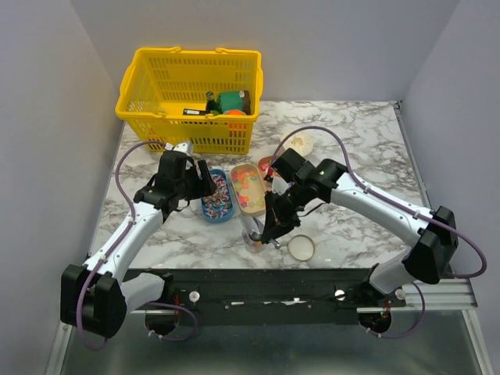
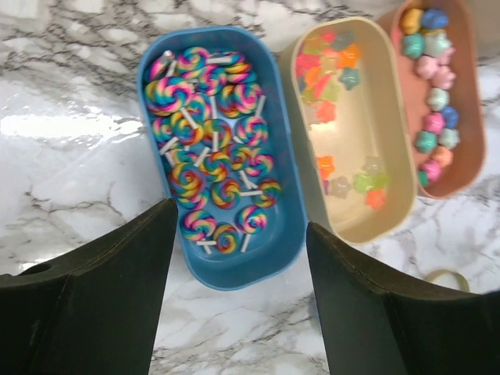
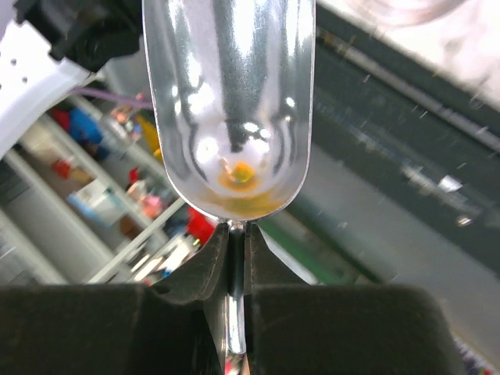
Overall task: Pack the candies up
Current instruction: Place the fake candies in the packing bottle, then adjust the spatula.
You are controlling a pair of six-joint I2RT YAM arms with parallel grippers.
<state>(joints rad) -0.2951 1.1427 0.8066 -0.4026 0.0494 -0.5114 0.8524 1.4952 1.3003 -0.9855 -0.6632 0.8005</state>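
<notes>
Left claw (image 2: pixel 241 223) open over blue oval tray (image 2: pixel 291 219) of swirl candies (image 2: pixel 207 148); right claw (image 3: pixel 237 242), 4 o'clock, grips shiny metal scoop (image 3: pixel 230 101)

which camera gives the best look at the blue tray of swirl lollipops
Left wrist: the blue tray sits right below the lens, seen whole, each of its lollipops distinct. Top external shows it small, contents a colourful blur. Right wrist does not show it.
</notes>
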